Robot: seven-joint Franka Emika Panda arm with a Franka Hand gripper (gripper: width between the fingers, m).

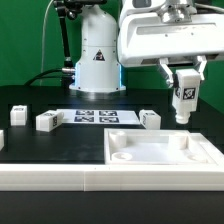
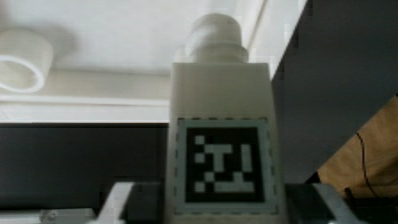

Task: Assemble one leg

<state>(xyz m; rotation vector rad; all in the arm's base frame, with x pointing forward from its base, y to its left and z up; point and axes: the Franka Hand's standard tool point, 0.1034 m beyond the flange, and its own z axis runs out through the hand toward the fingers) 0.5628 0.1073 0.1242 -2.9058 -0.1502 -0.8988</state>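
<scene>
My gripper [image 1: 185, 92] is shut on a leg [image 1: 185, 97], a chunky white block with a black-and-white tag, held upright above the back right part of the white panel [image 1: 150, 165]. In the wrist view the leg [image 2: 222, 130] fills the middle between the fingers [image 2: 125, 200], its peg end pointing at the panel's rim [image 2: 107, 95] near a round corner recess [image 2: 27, 60]. Three more legs lie on the black table: one at the exterior view's left [image 1: 18, 115], one beside it [image 1: 47, 121], one right of the marker board [image 1: 149, 119].
The marker board [image 1: 106, 117] lies flat on the table behind the panel. The robot's base [image 1: 97, 60] stands at the back. A white bar [image 1: 60, 180] runs along the table's front edge.
</scene>
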